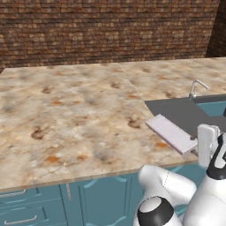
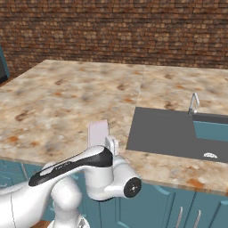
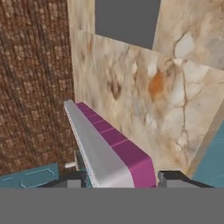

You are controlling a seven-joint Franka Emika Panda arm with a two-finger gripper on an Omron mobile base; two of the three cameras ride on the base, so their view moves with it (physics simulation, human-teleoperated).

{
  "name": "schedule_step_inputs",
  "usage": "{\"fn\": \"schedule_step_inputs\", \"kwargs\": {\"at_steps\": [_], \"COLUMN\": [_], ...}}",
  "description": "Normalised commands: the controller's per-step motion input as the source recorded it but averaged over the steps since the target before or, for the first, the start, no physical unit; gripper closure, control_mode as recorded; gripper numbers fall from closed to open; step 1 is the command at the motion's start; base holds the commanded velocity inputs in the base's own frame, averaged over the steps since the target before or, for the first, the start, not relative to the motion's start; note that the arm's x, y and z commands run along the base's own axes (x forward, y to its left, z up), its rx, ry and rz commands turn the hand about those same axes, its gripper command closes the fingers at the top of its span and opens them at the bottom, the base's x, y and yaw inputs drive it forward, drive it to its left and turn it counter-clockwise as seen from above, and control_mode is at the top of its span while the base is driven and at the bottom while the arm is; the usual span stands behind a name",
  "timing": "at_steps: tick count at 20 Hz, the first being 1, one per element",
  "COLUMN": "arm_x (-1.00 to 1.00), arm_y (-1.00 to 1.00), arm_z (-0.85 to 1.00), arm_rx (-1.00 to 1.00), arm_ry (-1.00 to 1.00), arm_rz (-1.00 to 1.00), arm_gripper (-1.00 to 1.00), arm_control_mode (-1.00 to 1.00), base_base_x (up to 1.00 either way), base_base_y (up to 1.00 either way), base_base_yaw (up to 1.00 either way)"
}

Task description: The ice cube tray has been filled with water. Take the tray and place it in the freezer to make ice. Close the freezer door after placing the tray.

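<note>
Marbled bench [image 1: 66, 114] spans the left, then the ice cube tray [image 1: 171, 133], apparently raised just off its front edge, near end clamped between the fingers [image 3: 177, 177], with dark sink [image 2: 164, 131] and faucet [image 2: 193, 103] rightmost.

Both base views look forward and down from behind the arm, the left one from its left, the right one from its right. They share the marbled counter [image 1: 66, 110], the dark sink [image 2: 164, 131] with its faucet [image 1: 196, 87], and the brick wall [image 2: 116, 31] behind. The hand view sits very near the ice cube tray [image 3: 109, 151], rolled sideways, looking along it over counter [image 3: 144, 92] and wall [image 3: 30, 87]; the teal patch at its lower left is perhaps a cabinet.
</note>
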Motion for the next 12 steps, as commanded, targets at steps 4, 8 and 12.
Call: {"fn": "schedule_step_inputs", "kwargs": {"at_steps": [4, 8, 12], "arm_x": [0.0, 0.0, 0.01], "arm_y": [0.43, 0.2, 0.12], "arm_z": [0.53, 0.46, 0.41], "arm_rx": [-0.03, 0.08, 0.18], "arm_ry": [0.12, 0.07, 0.08], "arm_rz": [0.15, 0.07, 0.01], "arm_gripper": [1.0, 1.0, 1.0], "arm_control_mode": [-1.0, -1.0, -1.0], "base_base_x": [0.0, 0.0, 0.0], "base_base_y": [0.0, 0.0, 0.0], "base_base_yaw": [0.0, 0.0, 0.0]}}
